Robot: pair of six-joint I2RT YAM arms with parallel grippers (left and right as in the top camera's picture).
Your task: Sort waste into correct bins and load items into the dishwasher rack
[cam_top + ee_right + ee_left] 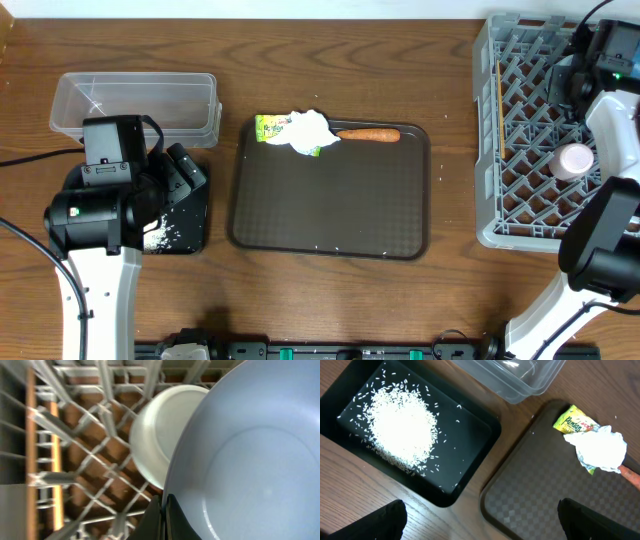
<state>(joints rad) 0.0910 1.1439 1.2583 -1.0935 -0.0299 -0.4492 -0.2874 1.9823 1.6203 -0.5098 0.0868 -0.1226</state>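
Note:
My right gripper (164, 515) is shut on the rim of the light blue bowl (250, 460), inside the grey dishwasher rack (520, 215). A white cup (155, 435) sits in the rack next to the bowl and also shows from overhead (573, 160). Wooden chopsticks (498, 100) lie along the rack's left side. My left gripper (480, 525) is open and empty, over the gap between the black tray (470, 480) holding white rice (400, 425) and the brown tray. The wrapper (572, 420), tissue (600, 447) and carrot (368, 134) lie on the brown tray's far edge. The dark blue plate is out of view.
The clear tub (135, 100) stands behind the black tray (190, 230) at the far left. The large dark brown serving tray (330, 200) lies mid-table. My right arm (610, 230) reaches over the rack's right side.

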